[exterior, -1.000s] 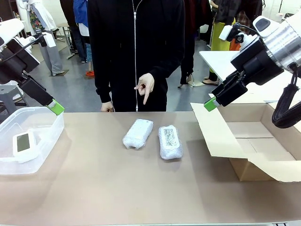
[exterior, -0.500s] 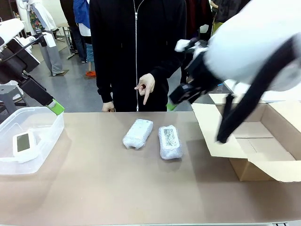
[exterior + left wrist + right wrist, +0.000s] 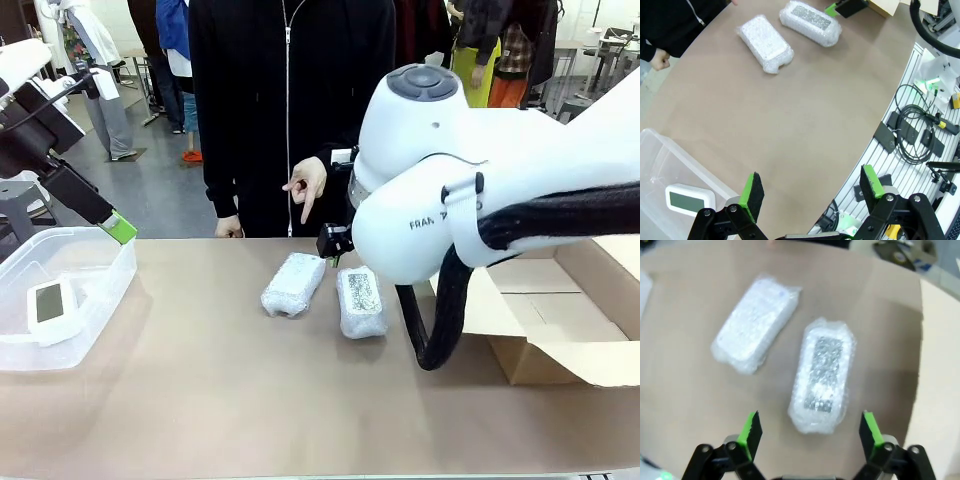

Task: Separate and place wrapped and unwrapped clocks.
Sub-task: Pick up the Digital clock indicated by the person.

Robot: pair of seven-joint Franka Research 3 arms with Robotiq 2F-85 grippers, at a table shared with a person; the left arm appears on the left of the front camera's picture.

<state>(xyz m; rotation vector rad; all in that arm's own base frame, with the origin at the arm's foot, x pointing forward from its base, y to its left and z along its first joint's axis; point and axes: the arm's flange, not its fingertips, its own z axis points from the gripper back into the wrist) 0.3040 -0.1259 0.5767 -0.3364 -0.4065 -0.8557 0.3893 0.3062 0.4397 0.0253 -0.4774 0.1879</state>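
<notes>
You have a plain whitish bubble-wrap bundle beside a dark-speckled wrapped bundle on the tabletop; a bare white rectangular clock lies in a clear tub.

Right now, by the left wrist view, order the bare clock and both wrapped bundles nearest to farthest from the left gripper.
1. Bare white clock, in the clear bin.
2. Plain wrapped bundle, mid-table.
3. Speckled-panel bundle, beyond it.

Robot lab in an open hall.
A white arm reaches over a brown bench; cables lie on a slotted rail, and bystanders stand behind.
</notes>
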